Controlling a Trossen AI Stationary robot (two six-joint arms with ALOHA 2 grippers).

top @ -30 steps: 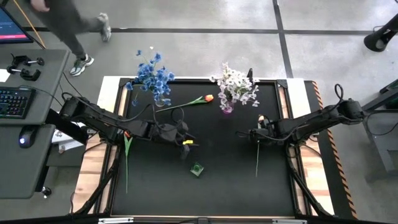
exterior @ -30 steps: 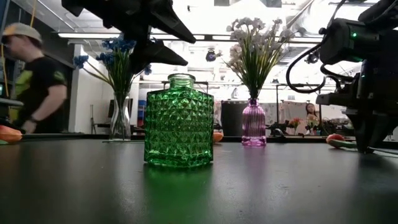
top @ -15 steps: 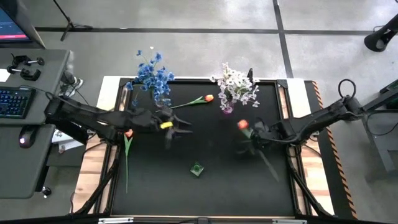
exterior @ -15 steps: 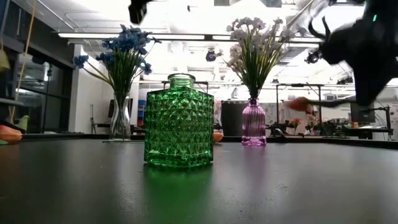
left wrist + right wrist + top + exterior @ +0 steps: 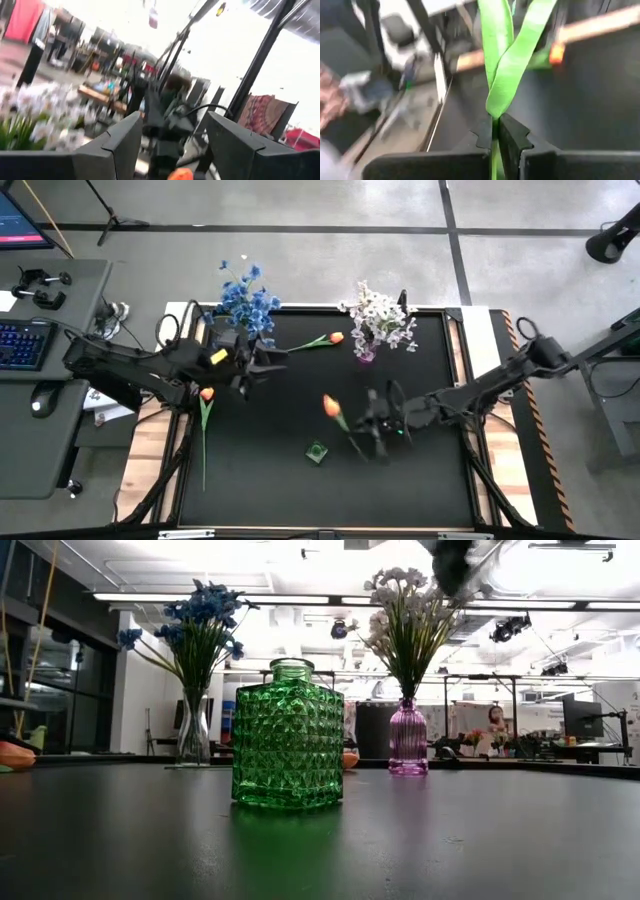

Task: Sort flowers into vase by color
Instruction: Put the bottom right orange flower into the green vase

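Near the middle of the high view, the right end effector was clamped on the green stem of an orange tulip, holding it above the black table just up and right of the green vase. At left center, the left end effector hung with its fingers spread, holding nothing, beside the blue flowers. Two more tulips lay on the table, one near the top and one at the left edge.

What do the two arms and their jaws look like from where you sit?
Both arms are dark, slim and jointed, with black cables looping off them. The left arm carries a yellow mark near its wrist. The left gripper has broad, flat dark fingers. The right arm ends in the right gripper, with blocky black fingers notched at the tips.
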